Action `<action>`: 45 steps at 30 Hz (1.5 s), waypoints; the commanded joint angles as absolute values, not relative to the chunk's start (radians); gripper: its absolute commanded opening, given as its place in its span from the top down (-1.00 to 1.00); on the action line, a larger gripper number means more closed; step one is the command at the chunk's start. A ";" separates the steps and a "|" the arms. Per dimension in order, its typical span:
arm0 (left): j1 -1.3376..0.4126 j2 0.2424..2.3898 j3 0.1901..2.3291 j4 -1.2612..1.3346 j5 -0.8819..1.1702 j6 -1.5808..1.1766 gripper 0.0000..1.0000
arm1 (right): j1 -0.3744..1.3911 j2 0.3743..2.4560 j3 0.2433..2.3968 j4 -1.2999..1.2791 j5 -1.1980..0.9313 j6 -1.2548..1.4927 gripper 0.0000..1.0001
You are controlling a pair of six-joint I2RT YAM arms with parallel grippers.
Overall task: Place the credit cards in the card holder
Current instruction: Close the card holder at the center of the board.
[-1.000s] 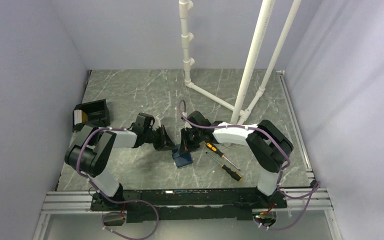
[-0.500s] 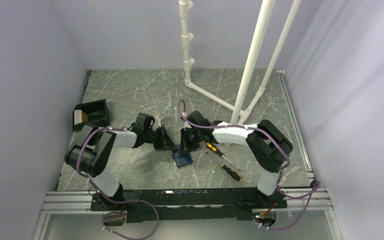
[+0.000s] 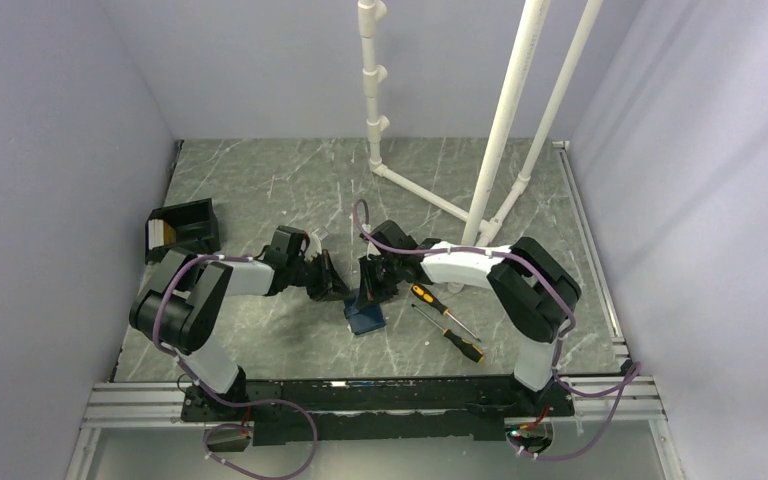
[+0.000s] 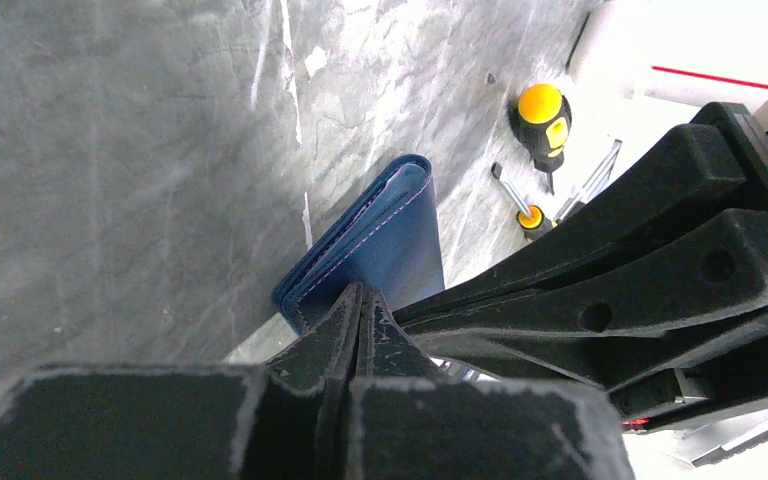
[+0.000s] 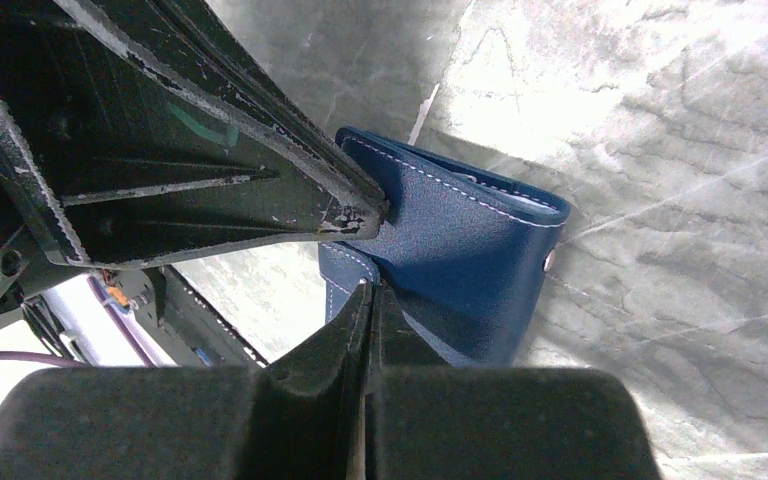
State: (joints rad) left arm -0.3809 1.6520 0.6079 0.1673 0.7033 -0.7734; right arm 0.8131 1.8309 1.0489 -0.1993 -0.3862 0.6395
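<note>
navy card holder lies folded on the table, mid-field, right under both claw tips. your left claw and right claw are each pinched fully together, tips at the holder's far edge. whether either has caught a flap, i cannot tell. the risk, as i judge it: two closed tips prying at one small case may skid it toward the screwdrivers or knock each other, leaving it folded. its long axis runs away from your left claw toward the screwdrivers, with the clasp stud on the edge away from your right claw.
</note>
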 commanded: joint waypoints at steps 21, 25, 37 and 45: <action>-0.384 1.609 0.597 0.089 0.680 -0.725 1.00 | 0.841 1.841 0.769 0.021 -0.111 0.552 1.00; -0.384 1.608 0.608 0.082 0.682 -0.726 1.00 | 0.872 1.815 0.683 0.157 -0.079 0.529 1.00; -0.385 1.461 0.648 0.007 0.740 -0.720 0.72 | 0.881 1.790 0.643 0.208 -0.114 0.552 1.00; -0.387 1.609 0.641 0.152 0.778 -0.765 0.90 | 0.832 1.740 0.710 0.107 -0.272 0.647 1.00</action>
